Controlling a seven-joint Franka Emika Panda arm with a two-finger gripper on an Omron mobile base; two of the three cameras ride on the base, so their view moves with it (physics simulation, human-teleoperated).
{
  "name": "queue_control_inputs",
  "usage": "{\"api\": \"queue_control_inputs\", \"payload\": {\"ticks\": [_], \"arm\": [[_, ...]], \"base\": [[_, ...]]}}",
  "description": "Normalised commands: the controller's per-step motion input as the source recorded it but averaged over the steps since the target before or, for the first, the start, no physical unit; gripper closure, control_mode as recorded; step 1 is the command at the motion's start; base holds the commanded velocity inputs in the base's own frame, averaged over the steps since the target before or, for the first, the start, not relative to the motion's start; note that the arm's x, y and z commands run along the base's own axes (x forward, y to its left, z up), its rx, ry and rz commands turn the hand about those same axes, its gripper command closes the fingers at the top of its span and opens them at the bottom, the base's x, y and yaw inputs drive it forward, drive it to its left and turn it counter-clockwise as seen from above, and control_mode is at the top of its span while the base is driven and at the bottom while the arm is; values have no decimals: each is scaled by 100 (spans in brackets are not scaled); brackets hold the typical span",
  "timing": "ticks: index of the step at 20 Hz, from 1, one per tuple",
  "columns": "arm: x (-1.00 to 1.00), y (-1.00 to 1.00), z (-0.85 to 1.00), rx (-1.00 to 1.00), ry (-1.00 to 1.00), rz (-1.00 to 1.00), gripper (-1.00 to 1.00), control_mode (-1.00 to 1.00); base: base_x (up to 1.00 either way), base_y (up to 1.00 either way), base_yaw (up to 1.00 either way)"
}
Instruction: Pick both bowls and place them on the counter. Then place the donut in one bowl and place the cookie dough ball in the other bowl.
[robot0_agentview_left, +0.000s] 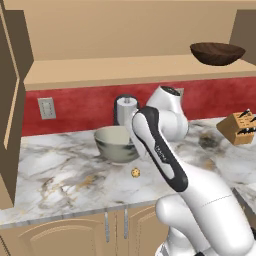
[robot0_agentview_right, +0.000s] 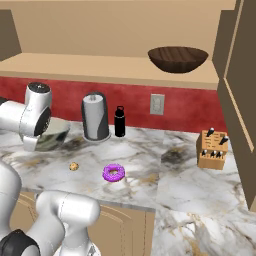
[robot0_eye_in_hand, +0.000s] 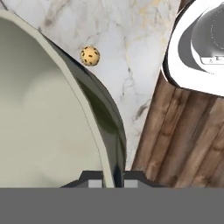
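The pale grey-green bowl (robot0_agentview_left: 116, 144) sits low over the marble counter (robot0_agentview_left: 60, 170), upright; I cannot tell whether it touches the slab. In the hand view my gripper (robot0_eye_in_hand: 111, 180) is shut on its rim (robot0_eye_in_hand: 94, 127), one finger inside and one outside. The tiny speckled cookie dough ball (robot0_agentview_left: 135, 172) lies on the counter just in front of this bowl (robot0_agentview_right: 55, 137). To the ball's (robot0_agentview_right: 74, 166) right lies the purple-iced donut (robot0_agentview_right: 114, 173). The dark wooden bowl (robot0_agentview_right: 177, 58) stands on the upper shelf at the right.
A grey canister (robot0_agentview_right: 96, 116) and a black bottle (robot0_agentview_right: 120, 121) stand at the red backsplash behind the bowl. A knife block (robot0_agentview_right: 212, 149) is on the counter's right side. Cabinet walls rise at both sides. The shelf (robot0_agentview_left: 100, 70) overhangs the counter.
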Motion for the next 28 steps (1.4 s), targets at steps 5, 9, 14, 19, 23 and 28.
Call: {"api": "queue_control_inputs", "payload": {"ticks": [5,9,14,19,23,28], "arm": [[25,4,-59,-6,0,0,100,-100],[22,6,-47,-2,-7,0,100,-100],[23,0,-34,-2,-14,0,100,-100],[25,0,-22,0,-14,0,100,-100],[18,0,-22,0,-16,0,100,-100],[19,3,-15,0,-1,0,100,-100]], "base": [[0,0,0],[0,0,0],[0,0,0],[0,0,0],[0,0,0],[0,0,0]]}}
